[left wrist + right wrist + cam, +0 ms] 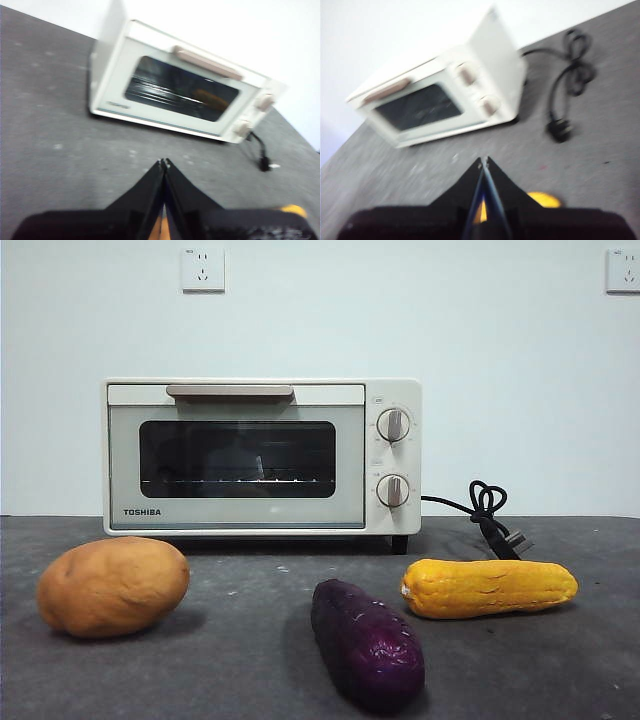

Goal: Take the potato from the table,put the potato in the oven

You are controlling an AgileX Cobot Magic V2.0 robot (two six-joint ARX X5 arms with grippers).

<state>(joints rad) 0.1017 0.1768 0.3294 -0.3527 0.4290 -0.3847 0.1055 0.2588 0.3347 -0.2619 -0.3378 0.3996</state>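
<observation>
The tan-orange potato (113,586) lies on the dark grey table (240,640) at the front left, ahead of the oven. The cream Toshiba oven (262,457) stands at the back with its door closed; it also shows in both wrist views (185,87) (445,97). My left gripper (164,162) is shut and empty, held above the table short of the oven's front. A sliver of orange shows beneath its jaws. My right gripper (483,160) is shut and empty too, above the table near the oven's knob side. Neither arm appears in the front view.
A dark purple sweet potato (366,643) lies front centre and a yellow corn cob (489,587) to its right, also glimpsed under my right gripper (543,199). The oven's black cord and plug (490,515) trail at the back right.
</observation>
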